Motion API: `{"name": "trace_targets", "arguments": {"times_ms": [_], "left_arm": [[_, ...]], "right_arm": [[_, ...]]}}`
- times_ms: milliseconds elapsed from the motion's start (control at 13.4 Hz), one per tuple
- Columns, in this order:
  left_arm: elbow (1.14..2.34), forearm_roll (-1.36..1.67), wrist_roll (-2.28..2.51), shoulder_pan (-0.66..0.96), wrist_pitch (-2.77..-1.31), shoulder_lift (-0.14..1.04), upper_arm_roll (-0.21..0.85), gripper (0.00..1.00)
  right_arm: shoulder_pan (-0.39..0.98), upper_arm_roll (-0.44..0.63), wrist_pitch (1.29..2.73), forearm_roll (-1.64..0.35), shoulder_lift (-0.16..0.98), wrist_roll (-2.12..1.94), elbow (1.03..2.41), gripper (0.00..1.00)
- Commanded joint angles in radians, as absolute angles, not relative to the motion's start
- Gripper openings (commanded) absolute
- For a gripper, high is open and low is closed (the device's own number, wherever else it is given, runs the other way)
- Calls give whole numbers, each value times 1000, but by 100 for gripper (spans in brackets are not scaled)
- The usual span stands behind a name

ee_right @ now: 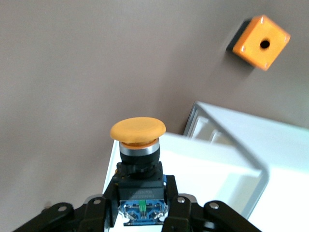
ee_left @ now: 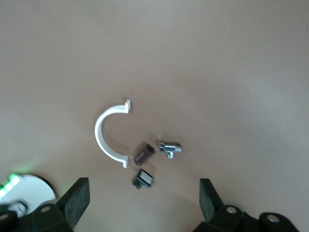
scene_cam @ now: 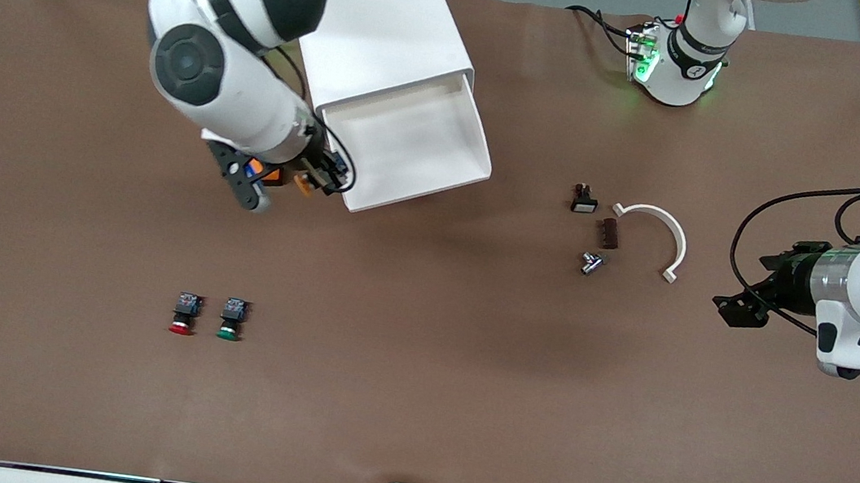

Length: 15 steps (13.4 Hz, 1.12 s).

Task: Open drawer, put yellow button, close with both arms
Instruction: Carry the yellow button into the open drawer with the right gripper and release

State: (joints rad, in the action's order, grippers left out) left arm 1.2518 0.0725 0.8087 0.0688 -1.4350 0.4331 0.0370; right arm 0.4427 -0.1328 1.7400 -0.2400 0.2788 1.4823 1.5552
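Observation:
The drawer (scene_cam: pixel 420 191) stands pulled out of the white cabinet (scene_cam: pixel 382 30) toward the front camera, and nothing lies in it. My right gripper (scene_cam: pixel 278 176) hangs beside the drawer's corner at the right arm's end, shut on the yellow button (scene_cam: pixel 272 173). In the right wrist view the fingers (ee_right: pixel 176 208) clamp the button's black, blue-topped body. Its yellow cap (ee_right: pixel 137 130) points away, over the table just off the drawer's corner rim (ee_right: pixel 231 145). My left gripper (scene_cam: pixel 738 304) waits open above the table at the left arm's end, holding nothing (ee_left: pixel 144 200).
An orange cube (ee_right: pixel 261 42) lies on the table next to the drawer. Red (scene_cam: pixel 183 315) and green (scene_cam: pixel 231 320) buttons stand nearer the front camera. A white half-ring (scene_cam: pixel 665 229), a black switch (scene_cam: pixel 583 200), a brown piece (scene_cam: pixel 610 233) and a metal part (scene_cam: pixel 591 263) lie near the left gripper.

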Motion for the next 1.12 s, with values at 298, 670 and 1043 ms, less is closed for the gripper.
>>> {"name": "trace_targets", "arguments": {"times_ms": [298, 670, 1043], "left_arm": [[1299, 25, 627, 78, -1499, 423, 48, 100], [1356, 52, 644, 132, -1491, 442, 75, 100], [1358, 64, 649, 210, -1515, 485, 95, 100]], "right_arm": [[600, -124, 1960, -203, 270, 1773, 1654, 5], [672, -124, 2089, -115, 325, 1900, 1704, 10], [664, -118, 2069, -114, 324, 1913, 1692, 100]]}}
